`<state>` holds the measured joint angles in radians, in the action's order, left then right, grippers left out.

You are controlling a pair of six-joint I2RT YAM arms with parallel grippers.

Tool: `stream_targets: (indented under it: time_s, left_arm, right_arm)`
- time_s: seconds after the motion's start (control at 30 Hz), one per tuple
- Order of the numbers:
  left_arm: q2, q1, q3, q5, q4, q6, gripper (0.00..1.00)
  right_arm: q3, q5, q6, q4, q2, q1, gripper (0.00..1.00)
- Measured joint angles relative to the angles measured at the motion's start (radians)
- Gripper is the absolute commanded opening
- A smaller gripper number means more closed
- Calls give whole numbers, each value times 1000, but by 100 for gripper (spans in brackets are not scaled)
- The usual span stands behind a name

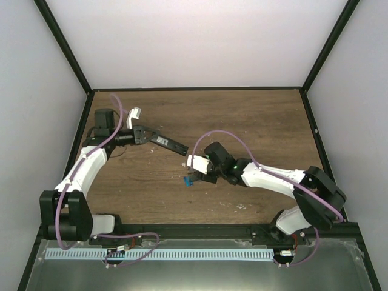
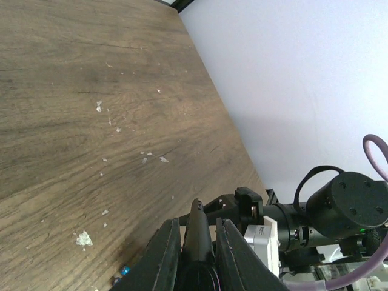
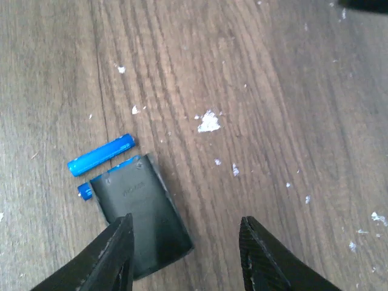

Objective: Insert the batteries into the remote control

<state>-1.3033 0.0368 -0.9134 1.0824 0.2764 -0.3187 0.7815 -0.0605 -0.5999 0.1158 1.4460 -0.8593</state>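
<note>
At the bottom edge of the right wrist view, the right gripper (image 3: 185,242), partly open, clamping nothing. Under the finger (image 3: 112,260) at lower left of that frame and reaching into the gap, a short black cover (image 3: 142,209), flat on the wooden table (image 3: 291,91). Just above the cover, left of centre, the batteries (image 3: 101,156): one in full sight, slanted, just beside the cover's upper edge; the other mostly hidden beneath the cover, only a blue end poking out at its left corner. Both up-frame of the fingertips, outside the gap, touched by neither finger. Scattered over the wood up and to the right, white specks (image 3: 208,122). Farther back, left of centre in the top view, the left gripper (image 1: 144,134), clenched on the remote control (image 1: 171,143). Grip at one end of the remote, with the long body slanting down and right, its free end up-frame of the batteries and apart from them. At bottom centre of the left wrist view, that remote sandwiched between two dark fingers; lifted clear of the table.
</note>
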Motion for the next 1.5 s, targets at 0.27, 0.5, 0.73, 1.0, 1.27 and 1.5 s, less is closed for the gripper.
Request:
stream_targets:
  time_s: [0.27, 0.5, 0.73, 1.0, 1.27, 1.5]
  left_arm:
    - [-1, 0, -1, -6, -1, 10, 0]
    - [-3, -12, -1, -8, -1, 14, 0]
    - [-3, -44, -1, -19, 0, 16, 0]
    - [-3, -88, -1, -22, -3, 12, 0]
    - [-3, -88, -1, -21, -4, 11, 0]
    - [-3, -89, -1, -21, -5, 11, 0]
  right_arm:
    - [-3, 23, -10, 23, 3, 16, 41]
    - [-12, 50, -8, 16, 0, 37, 48]
    - [40, 51, 58, 79, 27, 38, 56]
    - [309, -45, 221, 253, 199, 38, 66]
    - [316, -131, 323, 370, 237, 38, 66]
    - [313, -153, 366, 391, 243, 38, 65]
